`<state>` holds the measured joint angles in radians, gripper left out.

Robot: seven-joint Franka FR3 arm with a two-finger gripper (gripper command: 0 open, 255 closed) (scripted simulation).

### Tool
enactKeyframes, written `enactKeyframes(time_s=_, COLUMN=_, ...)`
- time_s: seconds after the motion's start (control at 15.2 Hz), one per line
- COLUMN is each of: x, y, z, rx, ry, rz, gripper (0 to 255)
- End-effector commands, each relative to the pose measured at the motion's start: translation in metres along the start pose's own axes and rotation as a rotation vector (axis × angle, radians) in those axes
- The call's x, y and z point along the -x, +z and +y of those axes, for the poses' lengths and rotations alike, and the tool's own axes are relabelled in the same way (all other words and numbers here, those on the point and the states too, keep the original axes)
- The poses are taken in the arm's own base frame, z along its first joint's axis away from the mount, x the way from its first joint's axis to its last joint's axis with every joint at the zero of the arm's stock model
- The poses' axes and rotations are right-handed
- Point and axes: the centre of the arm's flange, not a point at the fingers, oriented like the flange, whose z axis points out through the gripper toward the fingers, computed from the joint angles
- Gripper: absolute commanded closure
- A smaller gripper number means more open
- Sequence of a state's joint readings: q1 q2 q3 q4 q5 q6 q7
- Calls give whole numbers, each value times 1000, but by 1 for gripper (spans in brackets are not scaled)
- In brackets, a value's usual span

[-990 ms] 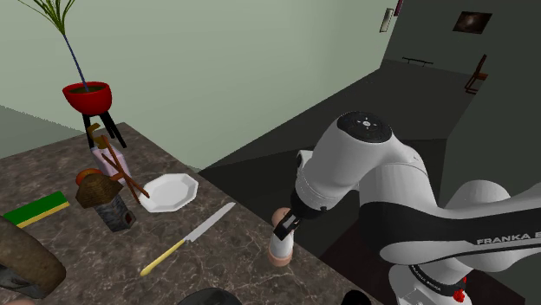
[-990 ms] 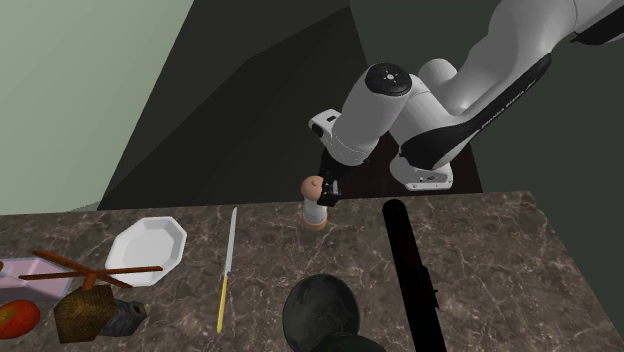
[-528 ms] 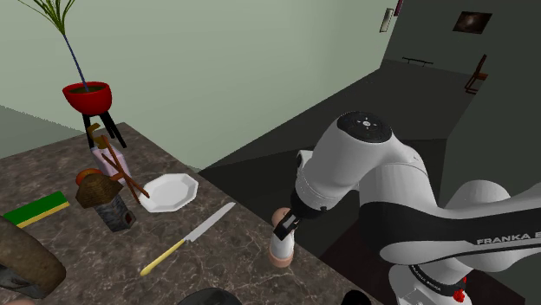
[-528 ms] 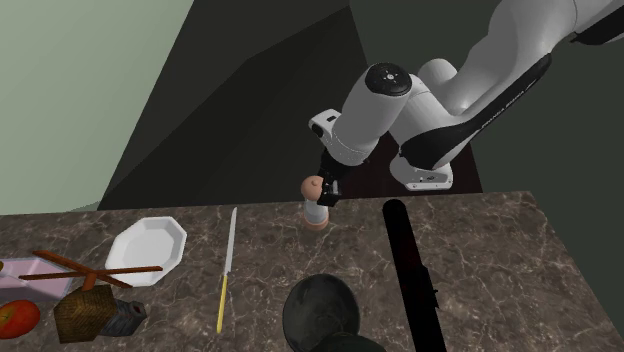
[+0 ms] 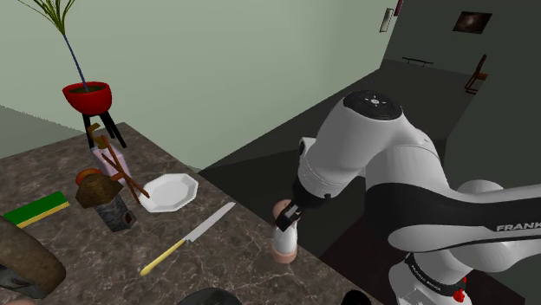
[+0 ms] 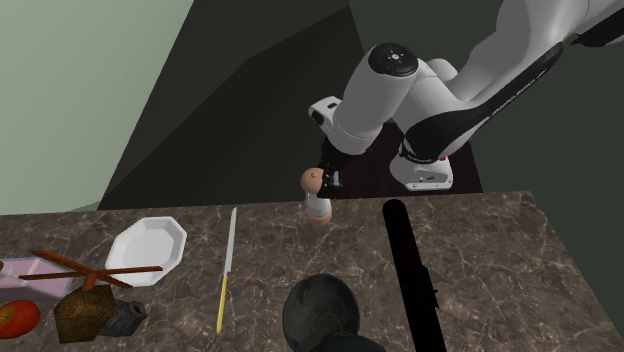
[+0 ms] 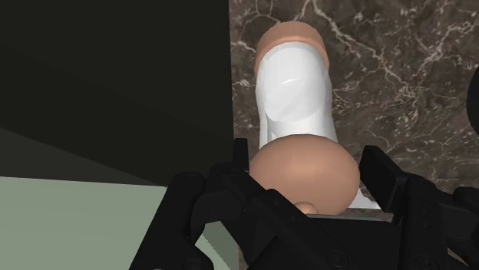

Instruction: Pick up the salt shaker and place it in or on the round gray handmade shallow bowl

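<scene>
While the tool (image 7: 307, 170) clasps the salt shaker (image 7: 295, 96), a knife (image 5: 191, 236) lies nearby.

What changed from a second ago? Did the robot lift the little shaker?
Yes, a tiny bit. The gripper, still clasped on the salt shaker, rose slightly, and the shaker came up with it from the marble counter. The knife, white plate and dark bowl stayed put.
</scene>
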<state>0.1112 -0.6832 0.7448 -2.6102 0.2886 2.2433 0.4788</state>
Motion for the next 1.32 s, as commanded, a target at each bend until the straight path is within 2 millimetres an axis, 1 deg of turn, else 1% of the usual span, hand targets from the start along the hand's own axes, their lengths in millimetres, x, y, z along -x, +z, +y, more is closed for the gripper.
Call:
enactKeyframes(time_s=0.0, x=-3, y=-10, z=0, rx=0, ry=0, rz=0, gripper=255)
enactKeyframes(time_s=1.25, x=-30, y=-107, z=7, rx=0, ry=0, rz=0, gripper=255)
